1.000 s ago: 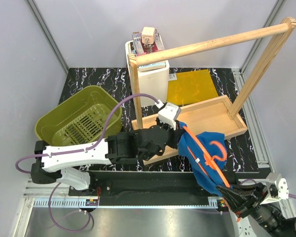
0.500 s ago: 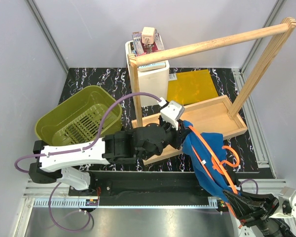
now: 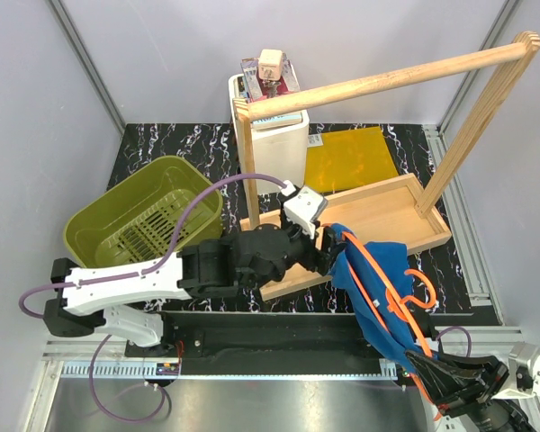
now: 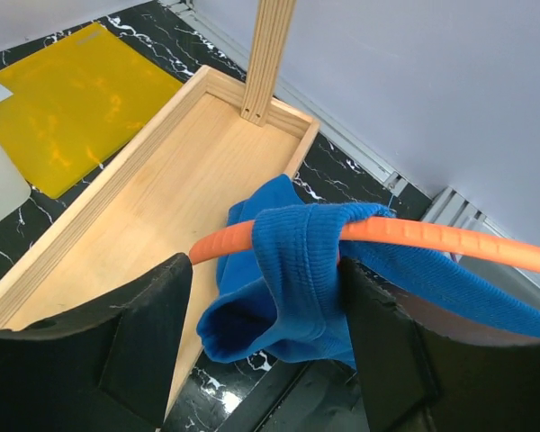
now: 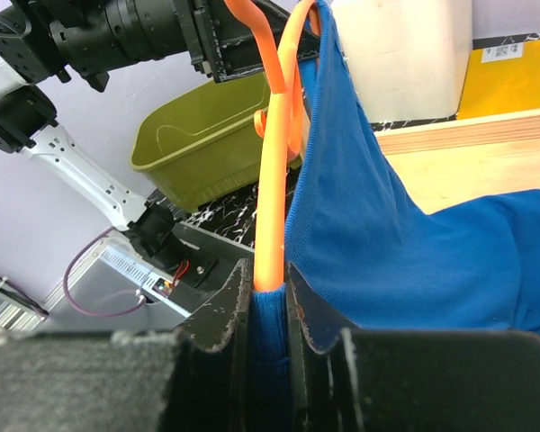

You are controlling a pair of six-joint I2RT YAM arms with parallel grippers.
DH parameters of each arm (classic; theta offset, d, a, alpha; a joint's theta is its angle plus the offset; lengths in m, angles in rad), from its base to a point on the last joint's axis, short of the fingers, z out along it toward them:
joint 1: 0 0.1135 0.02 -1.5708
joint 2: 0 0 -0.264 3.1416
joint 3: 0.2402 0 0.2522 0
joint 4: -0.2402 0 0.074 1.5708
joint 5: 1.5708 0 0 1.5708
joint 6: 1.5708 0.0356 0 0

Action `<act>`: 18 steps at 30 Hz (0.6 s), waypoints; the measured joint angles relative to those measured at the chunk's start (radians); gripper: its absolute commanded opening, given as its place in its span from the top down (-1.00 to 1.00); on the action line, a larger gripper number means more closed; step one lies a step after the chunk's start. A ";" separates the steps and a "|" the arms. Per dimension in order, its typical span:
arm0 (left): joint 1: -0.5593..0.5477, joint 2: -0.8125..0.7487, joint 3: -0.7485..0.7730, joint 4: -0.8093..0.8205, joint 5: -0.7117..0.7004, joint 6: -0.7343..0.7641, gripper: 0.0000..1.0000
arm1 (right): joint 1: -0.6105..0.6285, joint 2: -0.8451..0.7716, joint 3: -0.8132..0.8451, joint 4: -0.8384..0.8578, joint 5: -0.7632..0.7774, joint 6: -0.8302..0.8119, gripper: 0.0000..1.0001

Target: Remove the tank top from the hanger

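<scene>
The blue tank top (image 3: pixel 389 257) hangs on the orange hanger (image 3: pixel 367 267), stretched from the wooden tray's front edge toward the near right corner. My left gripper (image 3: pixel 329 248) is open at the upper end. In the left wrist view a blue strap (image 4: pixel 297 270) loops over the hanger bar (image 4: pixel 450 238) between the spread jaws of the left gripper (image 4: pixel 265 337), its fabric against the right finger. My right gripper (image 3: pixel 425 369) is shut on the hanger's lower end. In the right wrist view that gripper (image 5: pixel 270 301) pinches the orange bar (image 5: pixel 272 180) and a fold of blue fabric (image 5: pixel 378 234).
A green basket (image 3: pixel 99 229) sits at the left. The wooden tray (image 3: pixel 391 202) carries a post-and-rail frame (image 3: pixel 387 81) overhead. Behind it are a white box (image 3: pixel 279 148) with small items on top and a yellow mat (image 3: pixel 349 157).
My left gripper's jaws have opened and let go of the strap. My right gripper kept hold of the hanger's lower end, the tank top still stretched out long.
</scene>
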 measured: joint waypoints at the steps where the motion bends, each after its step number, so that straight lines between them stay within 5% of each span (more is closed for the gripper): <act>1: 0.000 -0.014 -0.013 0.004 0.005 0.000 -0.33 | 0.000 0.000 -0.001 0.000 -0.005 0.002 1.00; 4: 0.001 -0.039 -0.029 0.017 0.028 0.002 -0.02 | 0.000 0.000 -0.003 0.001 -0.019 0.008 1.00; 9: 0.006 -0.027 -0.027 0.040 0.055 0.005 1.00 | 0.000 0.000 -0.009 -0.002 -0.023 0.026 1.00; 18: 0.040 -0.010 -0.018 0.027 0.017 0.013 1.00 | 0.002 -0.003 0.012 -0.001 -0.021 0.029 1.00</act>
